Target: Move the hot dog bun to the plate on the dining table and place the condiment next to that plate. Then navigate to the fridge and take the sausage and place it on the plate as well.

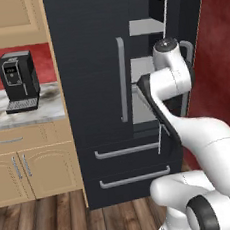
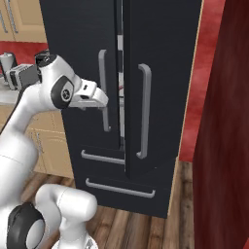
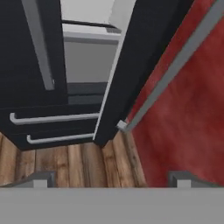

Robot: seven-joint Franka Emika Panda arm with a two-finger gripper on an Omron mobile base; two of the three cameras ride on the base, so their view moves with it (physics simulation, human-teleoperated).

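Fridge (image 1: 99, 88) right door ajar | gripper (image 2: 95, 97) fingers spread wide, empty, beside door gap

One fridge (image 1: 99, 88), black, right door ajar. Two long upright handles (image 2: 144, 111) on its doors, two drawers (image 1: 131, 178) below them. One coffee machine (image 1: 19, 82) on the bench (image 1: 41, 110) left of the fridge.

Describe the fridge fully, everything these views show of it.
The fridge is tall, matte black, with long silvery vertical handles and two lower drawers with horizontal bar handles. Its right door is swung partly open; the left stays shut. Pale grey shelves show in the gap. It stands on a wood floor, between tan cabinets and a red wall. The open tool touches nothing.
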